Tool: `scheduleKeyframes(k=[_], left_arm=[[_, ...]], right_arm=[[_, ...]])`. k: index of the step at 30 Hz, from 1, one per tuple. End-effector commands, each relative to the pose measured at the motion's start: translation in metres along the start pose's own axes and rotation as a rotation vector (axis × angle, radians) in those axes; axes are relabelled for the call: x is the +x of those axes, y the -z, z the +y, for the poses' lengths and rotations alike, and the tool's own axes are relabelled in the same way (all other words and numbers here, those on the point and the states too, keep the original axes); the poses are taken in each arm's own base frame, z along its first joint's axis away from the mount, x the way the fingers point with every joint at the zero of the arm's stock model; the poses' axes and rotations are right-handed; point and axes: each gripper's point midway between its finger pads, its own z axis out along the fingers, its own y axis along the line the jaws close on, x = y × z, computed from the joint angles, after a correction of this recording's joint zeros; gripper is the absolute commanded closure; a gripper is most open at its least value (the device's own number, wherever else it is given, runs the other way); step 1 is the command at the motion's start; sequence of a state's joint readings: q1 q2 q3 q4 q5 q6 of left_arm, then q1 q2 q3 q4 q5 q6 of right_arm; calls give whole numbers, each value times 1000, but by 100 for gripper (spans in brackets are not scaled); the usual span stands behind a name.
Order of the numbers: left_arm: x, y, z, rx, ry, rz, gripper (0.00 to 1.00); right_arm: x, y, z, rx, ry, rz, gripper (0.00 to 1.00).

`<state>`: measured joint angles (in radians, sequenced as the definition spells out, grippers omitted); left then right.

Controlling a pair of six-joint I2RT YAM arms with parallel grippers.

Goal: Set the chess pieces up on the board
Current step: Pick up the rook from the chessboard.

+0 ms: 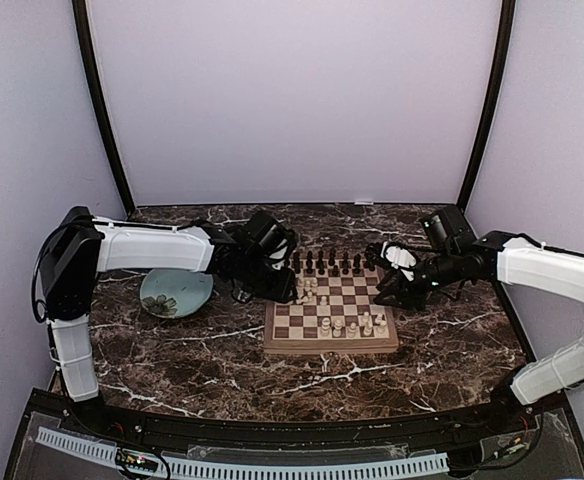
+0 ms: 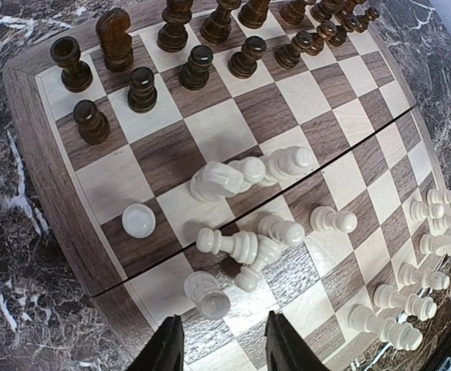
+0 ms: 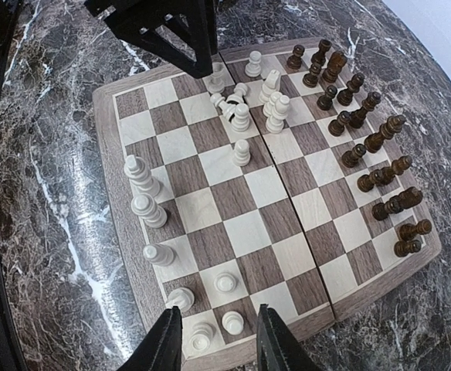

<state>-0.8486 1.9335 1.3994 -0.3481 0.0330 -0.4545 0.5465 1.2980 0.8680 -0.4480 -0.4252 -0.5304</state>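
Observation:
The board [image 1: 275,345] lies mid-table. Dark chess pieces [image 2: 187,58] stand in two rows along its far edge. Two cream-white pieces [image 2: 249,236] lie toppled among standing ones near the board's left middle, and one standing white piece [image 2: 207,295] is just ahead of my left gripper [image 2: 224,323], which is open and holds nothing. Along the near edge stand more white pieces [image 3: 144,182]. My right gripper [image 3: 216,313] hovers open over the middle of the board's right edge, above a white pawn [image 3: 232,322], touching nothing.
A round pale-teal plate [image 1: 176,292] sits on the dark marble table [image 1: 172,360] left of the board. The left arm [image 1: 152,248] reaches in from the left, the right arm [image 1: 542,270] from the right. Black frame posts stand at the back corners.

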Motion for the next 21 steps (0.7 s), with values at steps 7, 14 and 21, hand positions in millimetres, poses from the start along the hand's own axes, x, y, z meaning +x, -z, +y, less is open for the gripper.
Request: scheduleKeyframes(k=[7, 14, 21], left_arm=[[-18, 0, 3, 15, 31, -19, 66], [-17, -6, 1, 34, 26, -7, 68], [-16, -9, 0, 44, 28, -2, 67]], right_arm=[[-3, 4, -4, 32, 33, -21, 65], [-1, 2, -4, 31, 31, -15, 66], [-1, 1, -5, 31, 30, -13, 65]])
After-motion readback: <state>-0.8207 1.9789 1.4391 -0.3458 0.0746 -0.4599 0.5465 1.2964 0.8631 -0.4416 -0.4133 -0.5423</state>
